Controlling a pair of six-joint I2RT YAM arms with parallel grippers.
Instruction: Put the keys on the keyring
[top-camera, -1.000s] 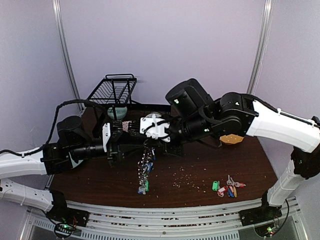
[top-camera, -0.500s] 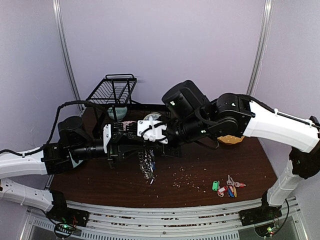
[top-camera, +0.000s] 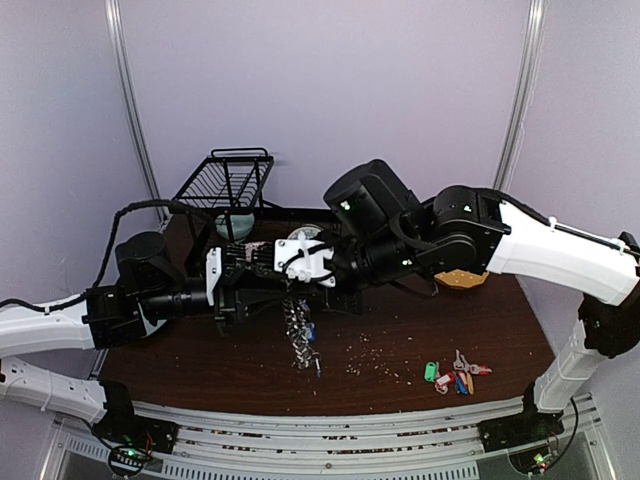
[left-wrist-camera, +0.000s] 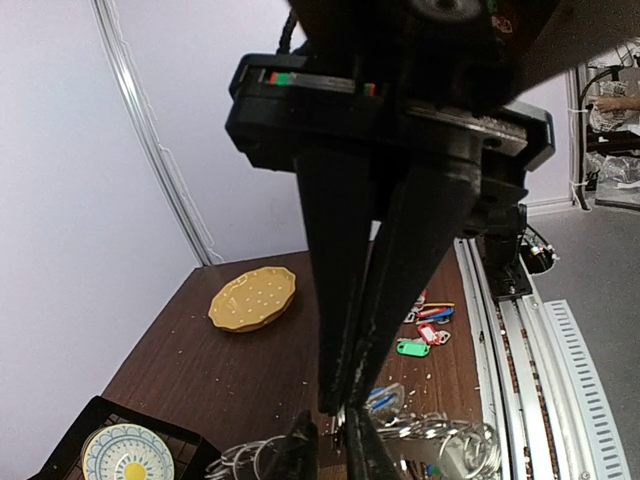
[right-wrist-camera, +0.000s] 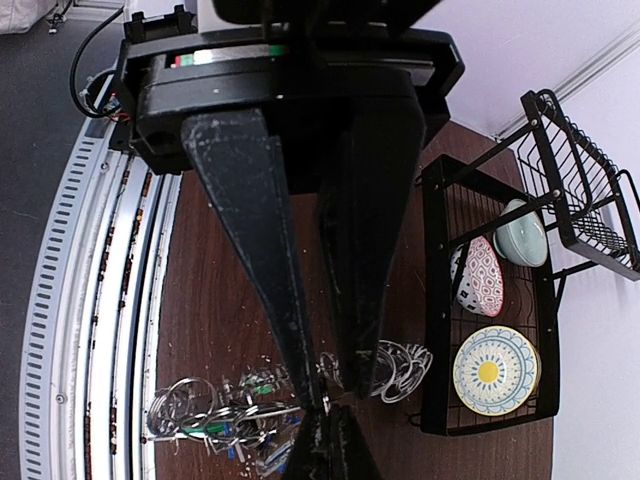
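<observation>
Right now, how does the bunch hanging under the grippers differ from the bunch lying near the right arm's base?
The hanging bunch dangles below the left gripper and right gripper; the lying bunch rests flat on the table, untouched. The hanging bunch is longer, mostly silver rings; the lying bunch shows green, red and blue tags. Both contain silver metal.

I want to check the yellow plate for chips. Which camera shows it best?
The left wrist view: the whole yellow plate lies unobstructed on the table. The top external view shows only an edge of the plate behind the right arm. The right wrist view misses it.
</observation>
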